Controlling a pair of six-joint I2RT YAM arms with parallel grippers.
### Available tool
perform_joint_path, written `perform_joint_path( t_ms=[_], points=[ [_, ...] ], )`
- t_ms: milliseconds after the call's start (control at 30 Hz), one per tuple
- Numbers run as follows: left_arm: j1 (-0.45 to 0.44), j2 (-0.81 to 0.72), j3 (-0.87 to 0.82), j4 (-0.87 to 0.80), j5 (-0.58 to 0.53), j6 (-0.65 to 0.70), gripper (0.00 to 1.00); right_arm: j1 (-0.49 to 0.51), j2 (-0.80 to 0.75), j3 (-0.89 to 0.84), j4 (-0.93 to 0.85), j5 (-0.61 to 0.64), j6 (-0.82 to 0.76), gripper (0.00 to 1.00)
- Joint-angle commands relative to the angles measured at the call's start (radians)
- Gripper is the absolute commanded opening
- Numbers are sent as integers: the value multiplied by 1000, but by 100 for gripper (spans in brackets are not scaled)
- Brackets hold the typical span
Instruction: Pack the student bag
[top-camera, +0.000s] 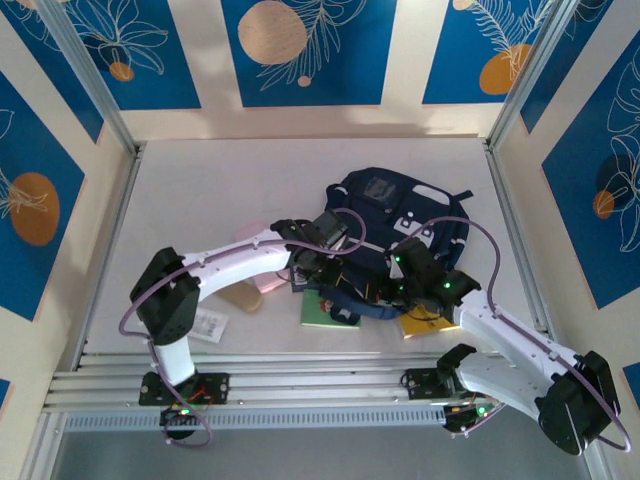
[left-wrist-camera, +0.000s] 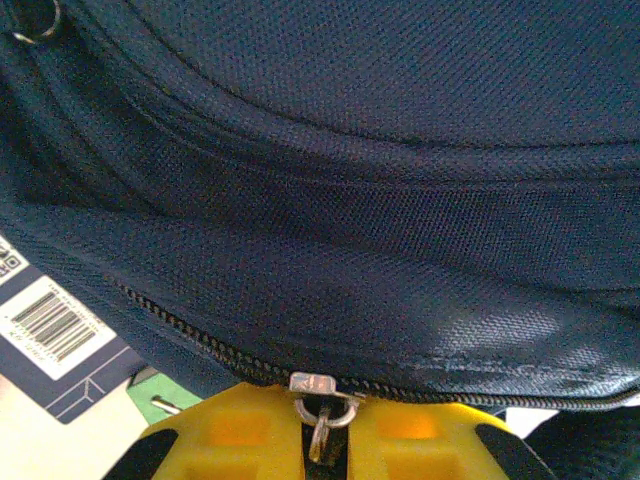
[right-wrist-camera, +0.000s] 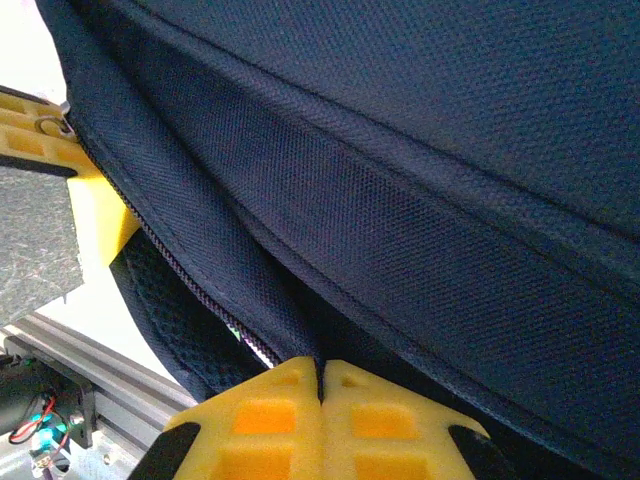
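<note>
The student bag (top-camera: 400, 212), navy blue with a pale front patch, lies flat at the middle right of the table. My left gripper (top-camera: 318, 262) is at its near-left edge. In the left wrist view its yellow fingers (left-wrist-camera: 240, 430) are shut on the metal zipper pull (left-wrist-camera: 322, 420), just below the slider (left-wrist-camera: 316, 382) on the bag's zipper line. My right gripper (top-camera: 392, 290) sits at the bag's near edge. In the right wrist view it (right-wrist-camera: 321, 368) is shut, pinching a fold of the navy fabric (right-wrist-camera: 400, 200) beside the zipper.
A green book (top-camera: 330, 312) and a yellow book (top-camera: 425, 322) lie partly under the bag's near edge. A pink item (top-camera: 250, 235), a tan item (top-camera: 240, 298) and a white card (top-camera: 210, 322) lie left of the bag. A navy book with a barcode lies at the bag's left edge. Aluminium rails (top-camera: 300, 385) line the near edge.
</note>
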Motion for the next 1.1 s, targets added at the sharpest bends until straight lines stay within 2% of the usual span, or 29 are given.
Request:
perform_joint_path(
  t_ms=[0, 100, 200, 267, 533, 667, 867, 1000, 1033, 1067],
  points=[
    [12, -36, 50, 7, -50, 29, 12, 29, 26, 31, -49, -6, -20, 0],
    [15, -24, 77, -1, -47, 44, 11, 51, 48, 43, -53, 3, -28, 0],
    [20, -5, 114, -20, -16, 75, 1, 60, 62, 53, -73, 24, -36, 0],
    [21, 0, 137, -33, 10, 104, 0, 60, 68, 62, -100, 53, -39, 0],
    [45, -18, 184, -110, 145, 195, 0, 57, 126, 121, -250, 295, 19, 0],
    [61, -39, 162, -137, 172, 222, 0, 55, 148, 151, -324, 418, 79, 0],
    [78, -46, 108, -124, 308, 221, 0, 51, 230, 237, -521, 678, 259, 0],
    [75, -14, 44, 15, 491, 125, 0, 38, 210, 259, -473, 665, 201, 0],
    [72, -4, 27, 65, 506, 86, 0, 31, 188, 259, -451, 634, 187, 7],
    [70, 3, 12, 114, 511, 47, 0, 25, 161, 256, -432, 598, 177, 19]
  ],
)
